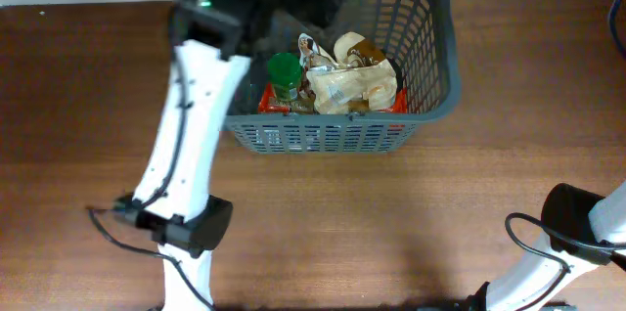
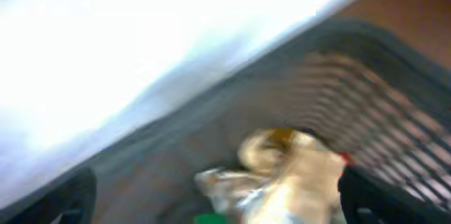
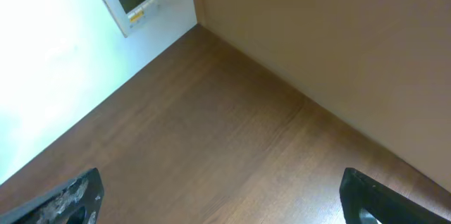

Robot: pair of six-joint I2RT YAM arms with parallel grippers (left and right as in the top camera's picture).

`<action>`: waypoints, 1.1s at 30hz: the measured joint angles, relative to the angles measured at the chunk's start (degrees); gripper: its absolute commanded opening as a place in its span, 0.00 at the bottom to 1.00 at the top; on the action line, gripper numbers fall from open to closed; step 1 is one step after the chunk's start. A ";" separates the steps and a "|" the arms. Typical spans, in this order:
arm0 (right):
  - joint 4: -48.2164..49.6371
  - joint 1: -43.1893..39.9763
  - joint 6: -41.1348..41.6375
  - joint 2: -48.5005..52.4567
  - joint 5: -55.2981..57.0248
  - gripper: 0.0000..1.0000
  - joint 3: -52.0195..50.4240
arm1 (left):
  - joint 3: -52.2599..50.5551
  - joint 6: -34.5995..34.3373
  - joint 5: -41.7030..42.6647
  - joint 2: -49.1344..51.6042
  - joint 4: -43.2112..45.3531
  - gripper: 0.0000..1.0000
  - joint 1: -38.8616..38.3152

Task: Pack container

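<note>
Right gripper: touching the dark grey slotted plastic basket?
Apart. Right wrist view shows the open right gripper with only brown wooden table, a white wall with a small device and a beige panel ahead; overhead, the dark grey slotted plastic basket is far from the right arm.

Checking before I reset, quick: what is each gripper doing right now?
Left gripper: open, holding nothing, over the container.
Right gripper: open, holding nothing, above the table.

Colours and patterns, overhead view.
Dark grey plastic rectangular basket (image 1: 435,47), slotted lattice sides; green round jar lid (image 1: 285,65); crumpled beige-and-silver foil packet (image 1: 352,84), amber patch; red flat package (image 1: 399,103); brown wood-grain table top (image 1: 391,213); white robot arm (image 1: 191,125), black joints.
</note>
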 measured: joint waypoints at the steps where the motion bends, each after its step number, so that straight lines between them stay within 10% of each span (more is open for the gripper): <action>1: 0.02 0.00 -0.02 0.00 0.00 0.99 0.00 | 2.86 -2.21 -4.31 -0.31 -2.16 0.99 1.07; 10: 0.00 0.00 0.00 0.00 0.00 0.99 0.00 | 10.69 -15.47 -32.63 -5.60 -13.68 0.99 14.67; 33: 0.00 0.00 -0.02 0.00 0.00 0.99 0.00 | 10.69 -16.90 -34.88 -5.62 -15.47 0.99 21.62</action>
